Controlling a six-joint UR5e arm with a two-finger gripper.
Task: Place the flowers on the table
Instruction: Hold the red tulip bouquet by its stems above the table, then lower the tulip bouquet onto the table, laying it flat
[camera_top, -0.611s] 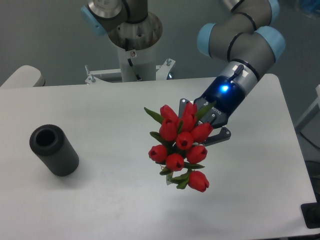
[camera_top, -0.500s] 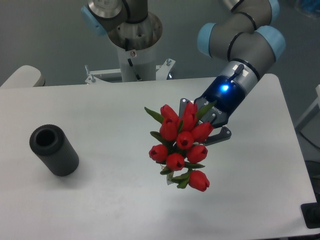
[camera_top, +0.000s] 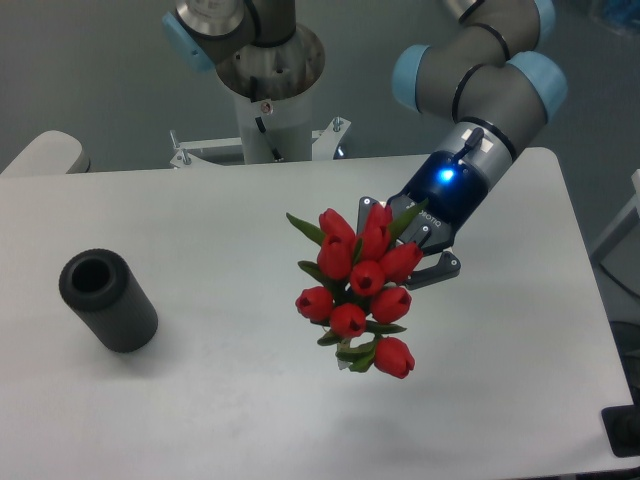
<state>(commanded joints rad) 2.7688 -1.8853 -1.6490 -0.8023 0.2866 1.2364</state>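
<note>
- The gripper (camera_top: 408, 247) is clenched on the red tulip bouquet (camera_top: 357, 288), its fingers partly hidden behind the buds.
- The bouquet hangs over the middle of the white table (camera_top: 230, 400), buds facing the camera.
- A blue light glows on the wrist.
- A dark grey hollow cylinder (camera_top: 107, 299) stands on the table, well apart, at the bouquet's 9 o'clock.

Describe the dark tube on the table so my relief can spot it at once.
Start at the white table and look to its left side, well away from the hand and the flowers. There a dark grey tube stands alone, its open end tilted up toward the camera. It is the only dark thing resting on that side of the tabletop.
</note>
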